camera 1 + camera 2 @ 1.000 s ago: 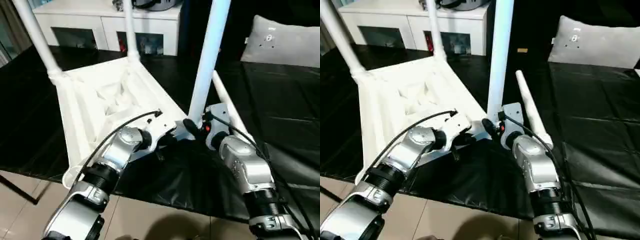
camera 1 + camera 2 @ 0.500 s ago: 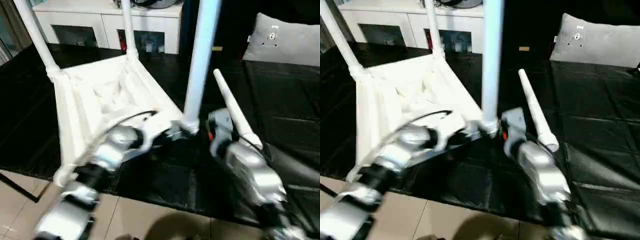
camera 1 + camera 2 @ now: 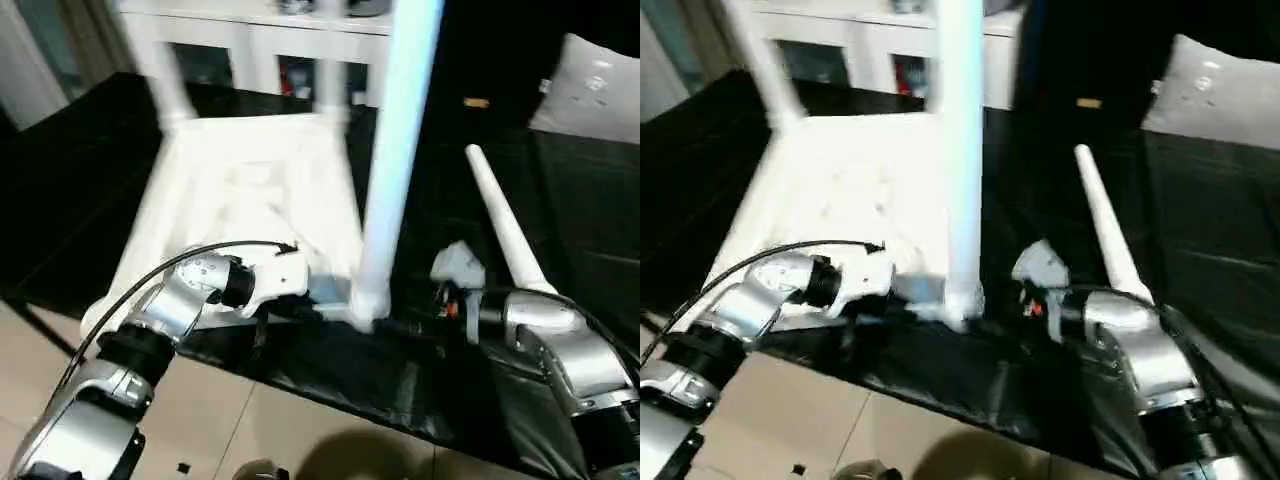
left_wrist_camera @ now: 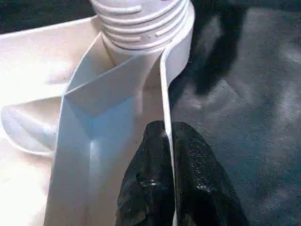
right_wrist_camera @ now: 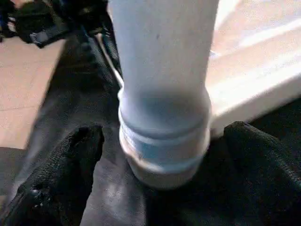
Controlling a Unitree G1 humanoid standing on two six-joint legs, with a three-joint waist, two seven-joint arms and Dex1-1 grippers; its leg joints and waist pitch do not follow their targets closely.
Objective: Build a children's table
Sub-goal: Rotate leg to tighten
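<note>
The table (image 3: 250, 200) lies upside down on the black worktop (image 3: 590, 230), three legs standing up from its corners and a loose leg (image 3: 500, 225) lying beside it to the right. The left arm reaches in low and level from the left — its pincer (image 4: 167, 141) is clamped on the thin rim wall beside the near leg (image 3: 390, 170). The right arm stretches level from the right, its pincer (image 5: 160, 136) spread wide, one finger either side of that leg's base — neither touching it.

Upturned white children's table (image 3: 250, 195) on black sheet (image 3: 570, 215), loose leg (image 3: 500, 225) beside it.
</note>
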